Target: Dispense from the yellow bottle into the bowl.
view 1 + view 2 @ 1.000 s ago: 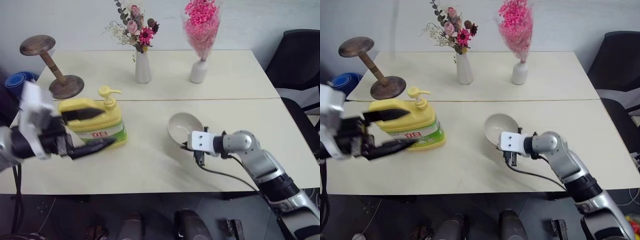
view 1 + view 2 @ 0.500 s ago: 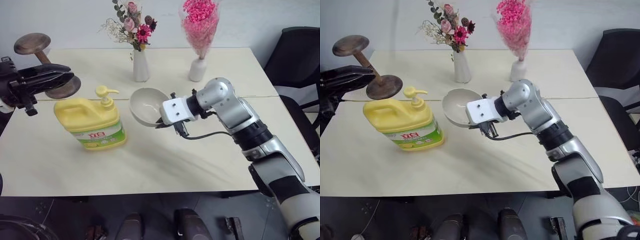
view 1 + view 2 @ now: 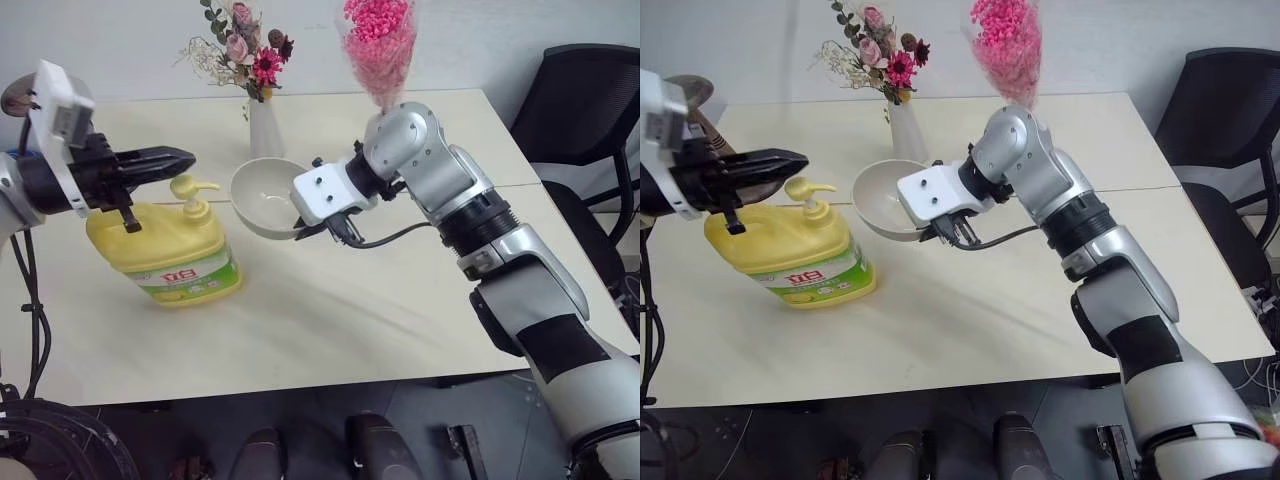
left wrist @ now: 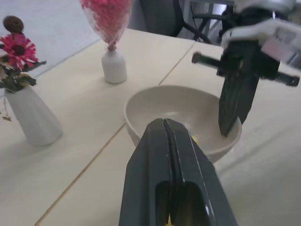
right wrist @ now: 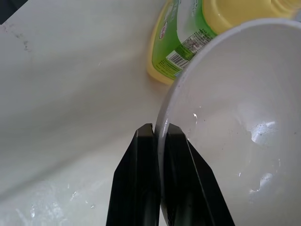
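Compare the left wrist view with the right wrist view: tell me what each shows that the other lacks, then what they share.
The left wrist view alone has the white vase of pink flowers, the vase of mixed flowers, and the left gripper with its jaws shut, empty. The right wrist view alone has the yellow bottle, showing its green label with a barcode. Both show the bowl, held tilted off the cream table, and the right gripper, its jaws clamped on the bowl's rim.

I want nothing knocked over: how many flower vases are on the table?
2: one white vase with mixed flowers behind the bowl, one with pink flowers further right, its base hidden behind the right arm in the head views.
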Tool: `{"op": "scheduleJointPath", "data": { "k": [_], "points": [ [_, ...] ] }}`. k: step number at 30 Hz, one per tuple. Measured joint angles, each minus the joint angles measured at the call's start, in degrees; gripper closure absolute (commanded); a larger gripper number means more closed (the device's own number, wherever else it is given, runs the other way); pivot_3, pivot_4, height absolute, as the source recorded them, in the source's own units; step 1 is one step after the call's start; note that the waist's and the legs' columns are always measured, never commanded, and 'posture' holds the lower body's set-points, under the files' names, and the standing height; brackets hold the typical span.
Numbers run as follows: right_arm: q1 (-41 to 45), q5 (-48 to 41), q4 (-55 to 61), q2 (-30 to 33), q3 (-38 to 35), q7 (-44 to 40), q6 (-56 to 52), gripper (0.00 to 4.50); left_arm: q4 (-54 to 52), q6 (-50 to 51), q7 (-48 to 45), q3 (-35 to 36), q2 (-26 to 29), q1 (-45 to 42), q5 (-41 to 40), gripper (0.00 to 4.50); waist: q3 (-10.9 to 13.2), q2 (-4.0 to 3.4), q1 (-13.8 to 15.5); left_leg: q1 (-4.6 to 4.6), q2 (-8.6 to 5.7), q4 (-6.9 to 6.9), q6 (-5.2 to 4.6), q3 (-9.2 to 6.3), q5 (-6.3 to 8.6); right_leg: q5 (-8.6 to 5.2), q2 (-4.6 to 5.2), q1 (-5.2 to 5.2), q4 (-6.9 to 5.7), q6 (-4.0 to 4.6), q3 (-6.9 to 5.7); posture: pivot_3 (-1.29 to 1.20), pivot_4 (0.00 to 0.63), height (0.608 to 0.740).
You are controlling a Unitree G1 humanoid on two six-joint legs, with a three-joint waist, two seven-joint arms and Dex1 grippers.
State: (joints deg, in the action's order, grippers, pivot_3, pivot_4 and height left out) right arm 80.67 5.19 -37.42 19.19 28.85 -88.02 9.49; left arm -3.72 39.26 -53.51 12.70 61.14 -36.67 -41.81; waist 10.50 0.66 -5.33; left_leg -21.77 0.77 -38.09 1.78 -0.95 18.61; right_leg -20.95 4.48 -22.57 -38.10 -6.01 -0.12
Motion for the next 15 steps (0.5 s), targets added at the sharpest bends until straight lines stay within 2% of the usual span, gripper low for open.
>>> {"op": "scheduleJointPath", "data": {
  "k": [10, 15],
  "points": [
    [7.2, 1.3, -9.1, -4.6, 0.1, -0.6, 4.6, 4.50, -2.6, -0.9, -1.2, 1.6, -0.8, 2.5, 1.8, 4.48, 0.0, 0.00, 0.0, 0.00, -0.01, -0.02, 0.00, -0.03, 0.00, 0.00, 0.03, 0.00, -0.07, 0.00, 0.16, 0.00, 0.150, 0.740],
    [7.6, 1.7, -11.3, -5.7, 0.1, -0.7, 5.6, 4.50, -2.7, -1.5, -0.9, 2.8, -1.5, 3.7, 2.2, 4.48, 0.0, 0.00, 0.0, 0.00, -0.02, -0.05, 0.00, -0.03, 0.00, 0.00, 0.05, 0.01, -0.09, 0.00, 0.21, 0.00, 0.150, 0.740]
  ]
}}
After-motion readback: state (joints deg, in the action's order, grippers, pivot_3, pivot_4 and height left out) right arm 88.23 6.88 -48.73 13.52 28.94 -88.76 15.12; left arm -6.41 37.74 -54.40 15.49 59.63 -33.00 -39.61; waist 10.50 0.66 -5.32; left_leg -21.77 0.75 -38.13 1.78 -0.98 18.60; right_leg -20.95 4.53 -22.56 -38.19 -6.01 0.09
